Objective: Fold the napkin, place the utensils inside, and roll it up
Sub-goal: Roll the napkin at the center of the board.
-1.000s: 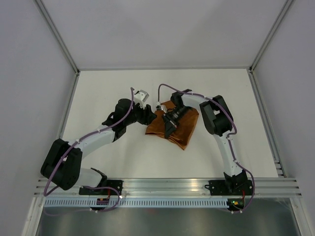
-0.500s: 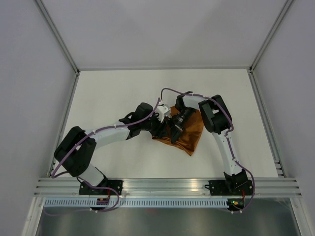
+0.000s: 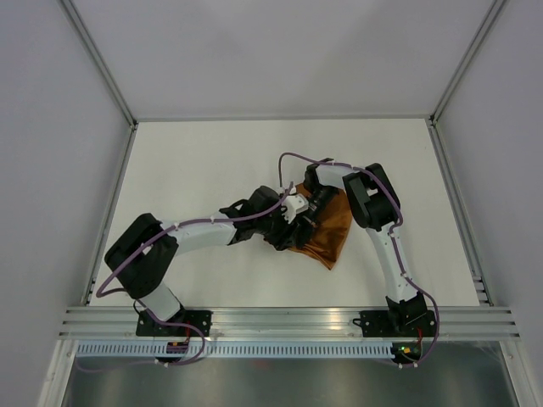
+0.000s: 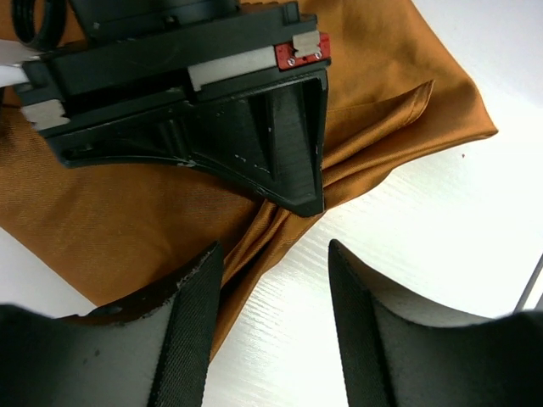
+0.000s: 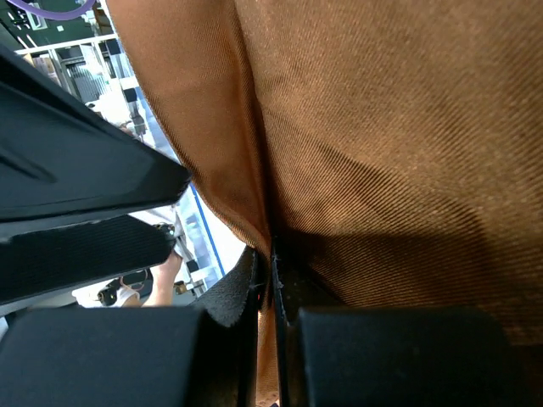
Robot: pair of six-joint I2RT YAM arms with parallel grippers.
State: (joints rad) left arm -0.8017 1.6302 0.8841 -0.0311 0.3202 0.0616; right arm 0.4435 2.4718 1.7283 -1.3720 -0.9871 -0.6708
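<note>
Pinching a crease of the napkin [image 3: 327, 237], right of centre on the table [image 3: 195, 161], the right gripper [image 5: 270, 264] is clamped tight; the left gripper [image 4: 273, 259] gapes empty at the cloth's edge; best seize that edge squarely before folding.

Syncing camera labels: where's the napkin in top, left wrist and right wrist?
Top external: napkin lies right of centre, partly under both wrists.
Left wrist: napkin covers the upper and left part, with a fold running down toward the open left gripper.
Right wrist: napkin fills most of the frame.
Shared landmark: right gripper, shut on the napkin's fold.
</note>
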